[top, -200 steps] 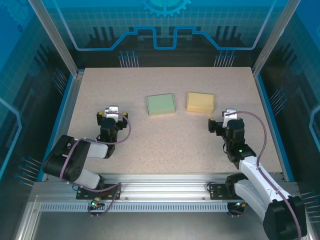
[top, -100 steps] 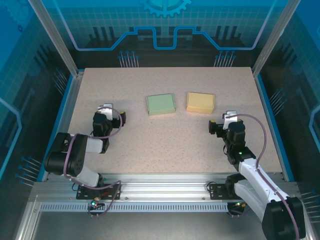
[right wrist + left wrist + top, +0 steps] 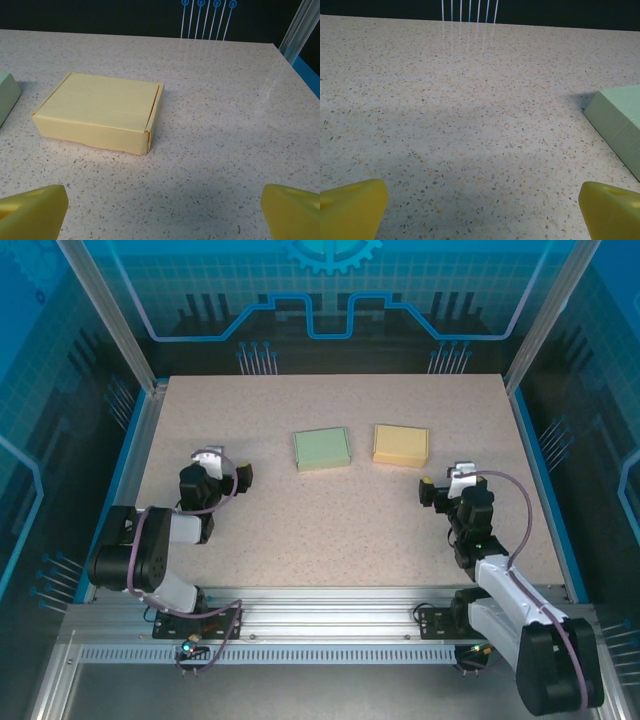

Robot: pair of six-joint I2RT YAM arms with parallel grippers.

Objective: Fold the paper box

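The flat pale-green paper box (image 3: 322, 449) and the flat yellow paper box (image 3: 400, 444) lie side by side, near each other but apart, around the middle of the speckled beige desk (image 3: 330, 530), somewhat toward its far edge. Both look fully folded and shut, so the folding seems finished; what is inside either cannot be seen. The left tool (image 3: 224, 466) sits toward the desk's left edge and the right tool (image 3: 447, 483) toward its right edge, each spread wide and pinching nothing. Any further move would likely call only for checking the yellow box's lid seam, which shows a slight gap
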